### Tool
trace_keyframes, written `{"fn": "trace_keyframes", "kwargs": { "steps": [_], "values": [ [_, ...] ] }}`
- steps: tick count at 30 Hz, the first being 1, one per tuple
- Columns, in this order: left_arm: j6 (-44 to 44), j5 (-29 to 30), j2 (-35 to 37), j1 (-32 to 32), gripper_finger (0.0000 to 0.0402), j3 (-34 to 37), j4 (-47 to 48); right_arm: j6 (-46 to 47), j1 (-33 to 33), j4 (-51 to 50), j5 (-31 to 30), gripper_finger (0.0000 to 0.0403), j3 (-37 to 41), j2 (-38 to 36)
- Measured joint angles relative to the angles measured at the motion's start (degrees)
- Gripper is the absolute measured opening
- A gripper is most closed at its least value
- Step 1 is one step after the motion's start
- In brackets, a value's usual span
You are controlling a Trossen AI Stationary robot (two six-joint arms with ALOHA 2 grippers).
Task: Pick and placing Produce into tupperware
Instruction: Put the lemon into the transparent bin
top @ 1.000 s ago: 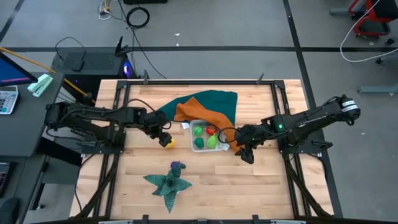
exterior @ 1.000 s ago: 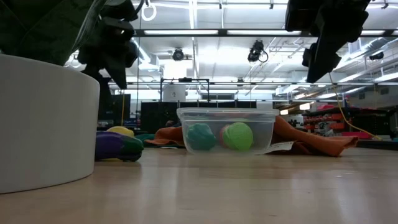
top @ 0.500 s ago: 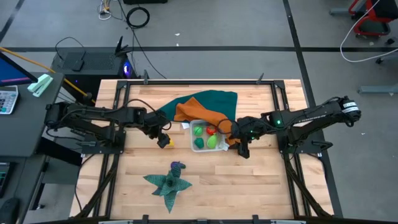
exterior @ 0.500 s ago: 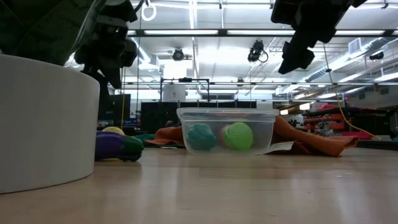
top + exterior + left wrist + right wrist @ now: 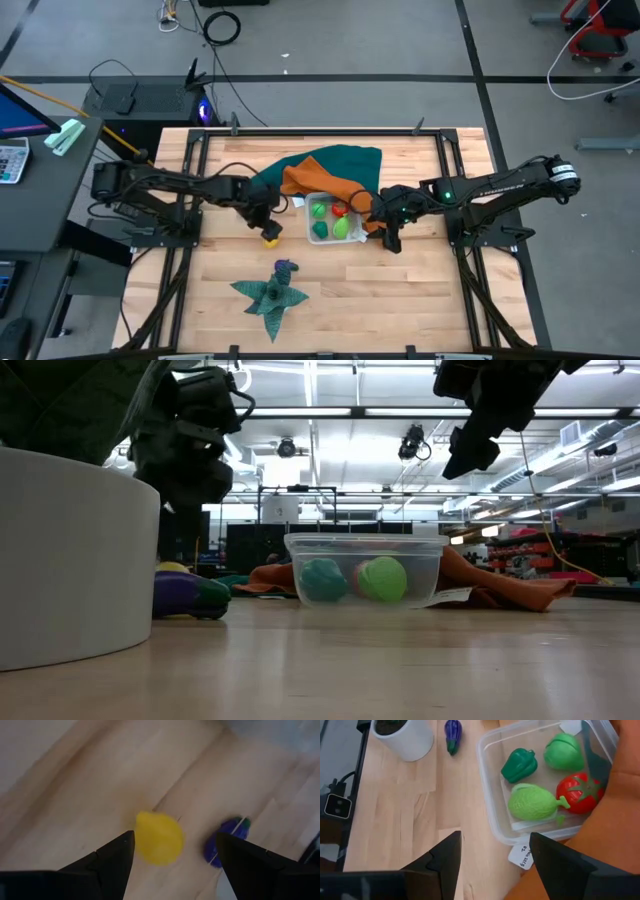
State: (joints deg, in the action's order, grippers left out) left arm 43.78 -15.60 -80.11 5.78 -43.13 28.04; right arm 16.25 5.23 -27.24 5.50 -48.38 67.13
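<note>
The left tool hangs over the pale wood-plank counter with its two dark fingers spread, and a smooth yellow produce piece, rounded with a small point at one end, lies on the planks between them. Whether the fingers touch it is hard to tell, since that view is blurred. Just beside it lies a glossy purple eggplant with a green cap.

The right tool hovers beside the tupperware, its fingers parted and holding nothing. The tupperware is a clear, thin-walled plastic box with rounded corners and a white label, sitting near the counter's middle against a rumpled orange cloth that overlaps a teal cloth. Inside lie a dark green bell pepper, a round light green piece, a bumpy light green piece and a shiny red tomato.

A white cylindrical pot stands on the counter under its star-shaped green leaves.
</note>
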Motion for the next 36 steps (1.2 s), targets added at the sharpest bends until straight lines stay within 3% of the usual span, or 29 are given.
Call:
{"fn": "trace_keyframes", "kwargs": {
  "steps": [3, 14, 19, 26, 36],
  "values": [
    [-1.4, -0.44, -0.95, -0.57, 0.0286, 0.0, 0.75, 0.03, 0.0, -0.02, 0.08, 0.0199, 0.0, 0.0],
    [8.8, -1.85, -0.99, 1.05, 0.0286, 0.02, 1.28, -0.5, 0.02, 0.47, 0.22, 0.0199, 0.0, 0.0],
    [-1.29, -1.81, -0.99, 1.93, 0.0286, 0.02, -1.16, -2.28, 0.0, 0.59, 0.2, 0.0199, 0.0, 0.0],
    [-18.03, 3.59, -0.97, 1.93, 0.0286, 0.0, -1.27, -2.46, 0.02, 0.55, 0.2, 0.0199, 0.0, 0.0],
    [-17.86, 6.85, -0.95, 2.17, 0.0286, 0.0, -1.14, -1.03, 0.02, 0.55, 0.17, 0.0199, 0.0, 0.0]
  ]
}}
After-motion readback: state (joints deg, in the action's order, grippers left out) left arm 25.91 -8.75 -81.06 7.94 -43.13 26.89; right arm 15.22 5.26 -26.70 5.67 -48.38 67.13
